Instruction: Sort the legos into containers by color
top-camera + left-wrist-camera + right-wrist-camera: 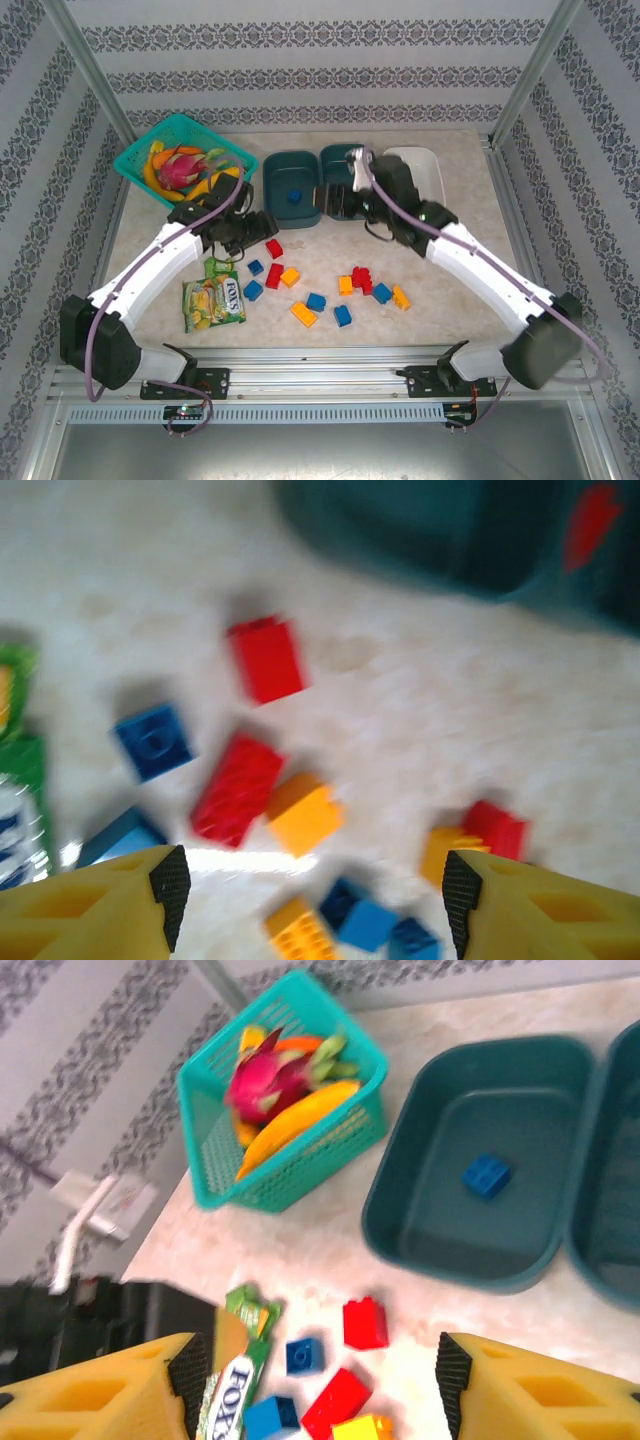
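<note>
Red, blue and orange legos (pixel 316 301) lie scattered on the table in front of two dark teal tubs (pixel 292 188) and a white tub (pixel 420 165). One blue brick (pixel 487 1175) sits in the left teal tub (pixel 470 1195). A red brick (pixel 590 525) shows in the second teal tub. My left gripper (pixel 260 230) is open and empty, hovering just behind a red brick (pixel 274 248); its wrist view is blurred, with red (pixel 264 658), blue (pixel 153 740) and orange (pixel 303 813) bricks below. My right gripper (pixel 342 205) is open and empty above the second teal tub (pixel 340 162).
A turquoise mesh basket of fruit (pixel 180 160) stands at the back left. A green snack packet (pixel 213 297) lies left of the bricks, also seen as the packet (pixel 235 1390) beside my right gripper's finger. Patterned walls and metal posts enclose the table.
</note>
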`<state>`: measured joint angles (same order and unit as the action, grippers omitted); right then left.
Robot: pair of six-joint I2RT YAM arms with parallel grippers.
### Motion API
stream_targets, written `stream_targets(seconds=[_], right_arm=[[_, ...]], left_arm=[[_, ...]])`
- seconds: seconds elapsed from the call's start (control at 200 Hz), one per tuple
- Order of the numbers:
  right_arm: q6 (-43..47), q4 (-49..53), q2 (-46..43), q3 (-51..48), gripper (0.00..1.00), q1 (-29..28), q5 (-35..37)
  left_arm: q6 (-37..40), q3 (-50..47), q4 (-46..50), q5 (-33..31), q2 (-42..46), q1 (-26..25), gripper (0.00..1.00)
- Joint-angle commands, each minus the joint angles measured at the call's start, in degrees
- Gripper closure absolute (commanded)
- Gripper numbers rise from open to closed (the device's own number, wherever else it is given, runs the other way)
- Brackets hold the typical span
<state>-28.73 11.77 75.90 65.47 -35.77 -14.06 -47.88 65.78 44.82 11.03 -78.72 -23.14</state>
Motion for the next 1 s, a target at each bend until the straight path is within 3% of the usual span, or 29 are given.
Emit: stream_targets(seconds=[0.0,0.27,0.31,0.325,0.355,0.59,0.839,0.999], right_arm=[[1.2,-10.2,-2.7,-11.8,0.32,-4.0,-3.9],[1.0,-12.2,-6.7,-20.2,0.21,-9.9,-5.7],[0.8,-12.9,-7.0,-20.9,0.16,-10.2,-5.2],[0.7,-13.1,-7.2,-21.1,0.08,-10.3,-4.8],[0.6,-13.4,-7.5,-21.5,0.03,-10.6,-3.9],[0.5,-11.6,-8.1,-20.4,0.02,-10.6,-1.1],[0.1,-10.3,-8.0,-19.8,0.03,-10.4,-1.3],[-0.3,-9.8,-8.1,-19.7,0.03,-9.9,-1.3]], left_arm=[[-3.5,-3.7,4.3,-2.2,-2.2,0.2,0.32],[-14.1,-3.3,-1.4,-4.1,-11.5,0.2,0.29],[-14.1,-2.4,-1.2,-4.1,-13.3,0.2,0.29],[-14.1,-2.0,-1.0,-4.2,-14.0,0.2,0.29],[-14.1,-1.3,-0.4,-4.4,-15.1,0.2,0.3],[-13.9,-1.6,-2.3,-7.0,-18.3,0.4,0.34],[-13.2,-1.7,-3.7,-7.5,-21.8,0.4,0.46],[-12.5,-1.6,-3.5,-8.9,-22.8,0.4,0.46]])
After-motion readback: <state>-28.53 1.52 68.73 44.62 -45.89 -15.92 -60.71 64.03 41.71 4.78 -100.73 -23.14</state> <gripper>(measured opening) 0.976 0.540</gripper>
